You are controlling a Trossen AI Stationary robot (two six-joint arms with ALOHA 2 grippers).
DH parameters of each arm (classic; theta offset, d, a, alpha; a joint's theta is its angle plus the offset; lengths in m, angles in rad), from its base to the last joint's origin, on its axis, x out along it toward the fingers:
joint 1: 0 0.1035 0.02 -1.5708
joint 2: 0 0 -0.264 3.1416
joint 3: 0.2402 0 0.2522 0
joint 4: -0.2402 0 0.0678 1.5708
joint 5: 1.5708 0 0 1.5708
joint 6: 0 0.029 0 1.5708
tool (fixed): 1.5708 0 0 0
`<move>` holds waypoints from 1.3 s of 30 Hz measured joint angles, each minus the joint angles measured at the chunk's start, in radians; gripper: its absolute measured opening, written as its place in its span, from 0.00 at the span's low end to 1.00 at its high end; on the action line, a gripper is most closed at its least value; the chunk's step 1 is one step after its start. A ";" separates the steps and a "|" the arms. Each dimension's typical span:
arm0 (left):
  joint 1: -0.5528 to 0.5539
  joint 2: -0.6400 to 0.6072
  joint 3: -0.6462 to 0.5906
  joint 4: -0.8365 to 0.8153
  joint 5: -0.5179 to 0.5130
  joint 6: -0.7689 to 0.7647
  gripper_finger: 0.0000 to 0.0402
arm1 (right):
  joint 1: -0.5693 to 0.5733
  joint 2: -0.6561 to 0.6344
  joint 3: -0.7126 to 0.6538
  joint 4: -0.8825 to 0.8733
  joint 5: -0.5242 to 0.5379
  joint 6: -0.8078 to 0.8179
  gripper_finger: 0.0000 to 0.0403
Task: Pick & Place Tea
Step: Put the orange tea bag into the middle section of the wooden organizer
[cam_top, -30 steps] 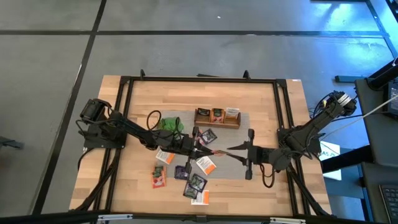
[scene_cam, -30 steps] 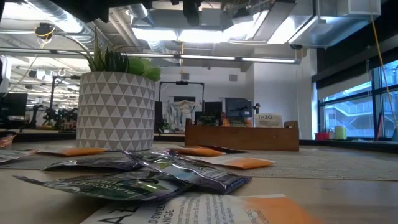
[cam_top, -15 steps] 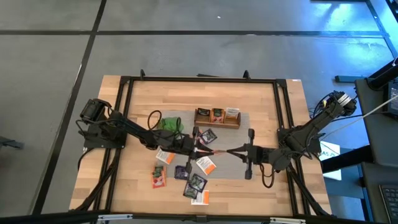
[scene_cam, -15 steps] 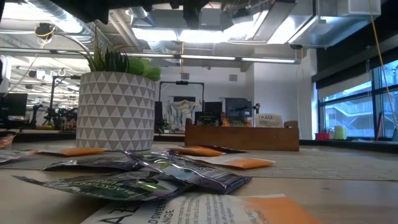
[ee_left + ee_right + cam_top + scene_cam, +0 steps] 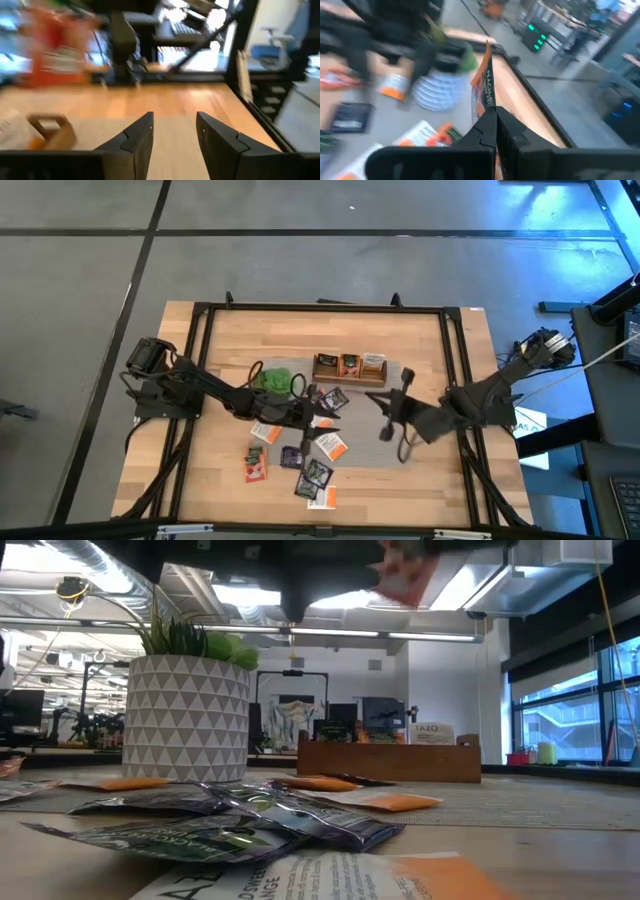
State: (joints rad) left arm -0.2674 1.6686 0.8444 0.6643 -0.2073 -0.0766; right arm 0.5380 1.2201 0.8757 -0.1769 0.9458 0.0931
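Your right gripper (image 5: 492,117) clamps an orange sachet (image 5: 484,82) edge-up; the wooden box (image 5: 349,368) lies just ahead-left.

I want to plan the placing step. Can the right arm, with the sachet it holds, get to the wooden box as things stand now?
Probably yes. The right gripper is shut on an orange-and-black sachet close beside the wooden box, and nothing lies between them; the left gripper is open, over the loose sachets.
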 joint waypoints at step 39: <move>0.006 -0.093 0.000 -0.175 0.164 -0.093 0.36 | -0.738 0.026 -0.325 0.234 -0.817 -0.156 0.02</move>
State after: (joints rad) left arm -0.2619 1.5761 0.8444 0.4892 -0.0435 -0.1699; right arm -0.2005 1.2457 0.5507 0.0570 0.1287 -0.0633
